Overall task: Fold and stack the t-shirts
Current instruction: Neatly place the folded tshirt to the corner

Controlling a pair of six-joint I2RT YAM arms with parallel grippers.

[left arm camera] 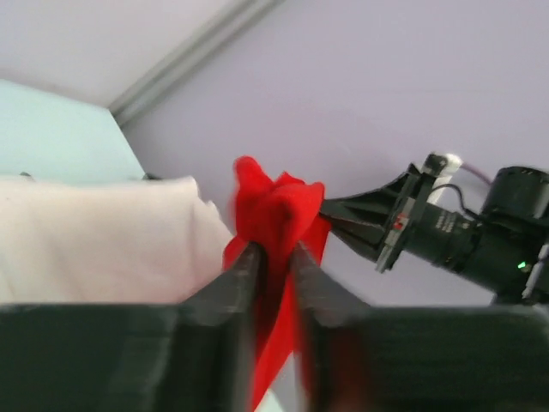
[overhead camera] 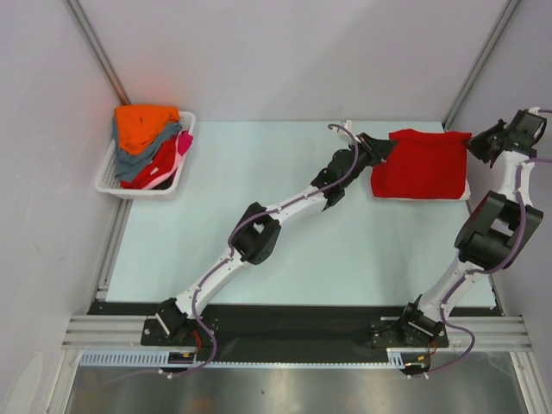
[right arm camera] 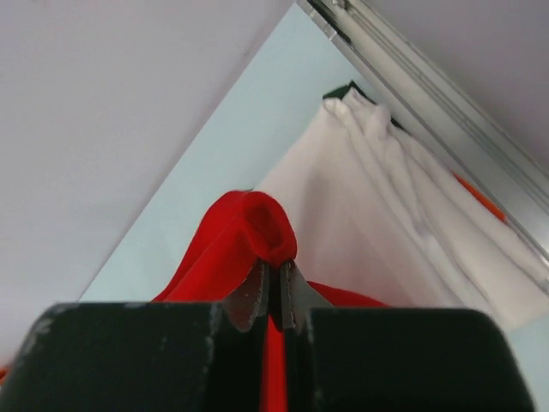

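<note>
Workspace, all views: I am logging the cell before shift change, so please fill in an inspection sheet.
Surface: pale green table, bare in the middle.
Job's things: red shirt far right, spread over a white shirt; orange, grey and red-pink shirts piled in the basket far left.
Clutter: nothing seen.
Grippers: left claw has red cloth between its fingers at the shirt's left edge; right claw is shut on the right edge.
Cables: purple cable runs along each arm.
Surroundings: grey walls, metal frame posts, steel shelf at the near edge.
</note>
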